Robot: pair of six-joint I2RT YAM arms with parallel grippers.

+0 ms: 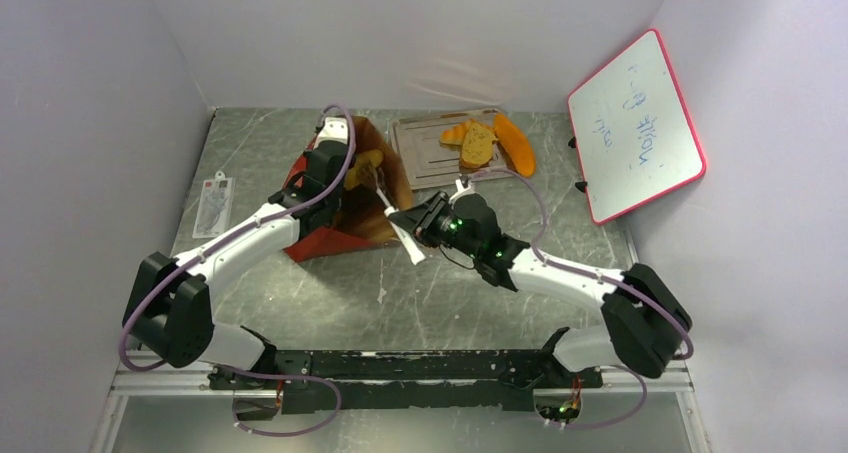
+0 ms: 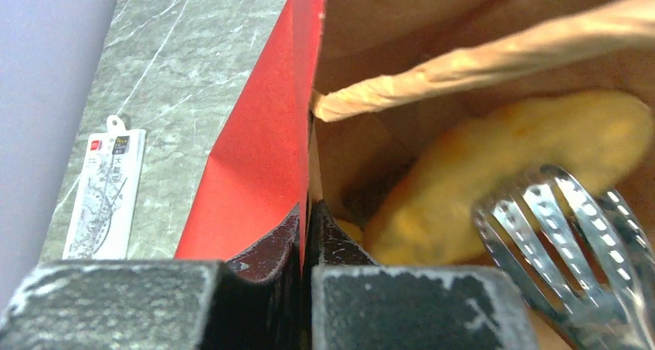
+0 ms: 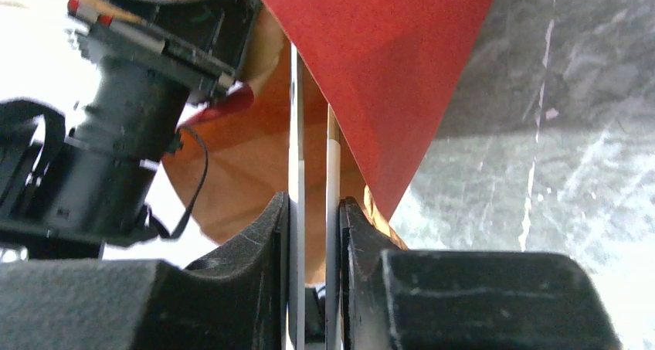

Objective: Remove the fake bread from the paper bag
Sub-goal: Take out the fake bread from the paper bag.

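The paper bag (image 1: 325, 235), red outside and brown inside, lies tilted on the table with its mouth facing the tray. My left gripper (image 2: 309, 211) is shut on the bag's red rim wall (image 2: 263, 157), one finger outside and one inside. A golden-brown piece of fake bread (image 2: 494, 172) lies inside the bag, below the cord handle (image 2: 479, 60). My right gripper (image 3: 313, 203) is shut on a pair of white-handled tongs (image 3: 297, 134). Their slotted metal head (image 2: 571, 234) sits against the bread in the bag. Several more bread pieces (image 1: 478, 145) lie on the tray.
A flat grey-brown tray (image 1: 420, 158) lies right of the bag. A red-framed whiteboard (image 1: 635, 123) leans at the back right. A small white packet (image 1: 213, 205) lies left of the bag. My left arm's wrist (image 3: 123, 118) is close to the tongs.
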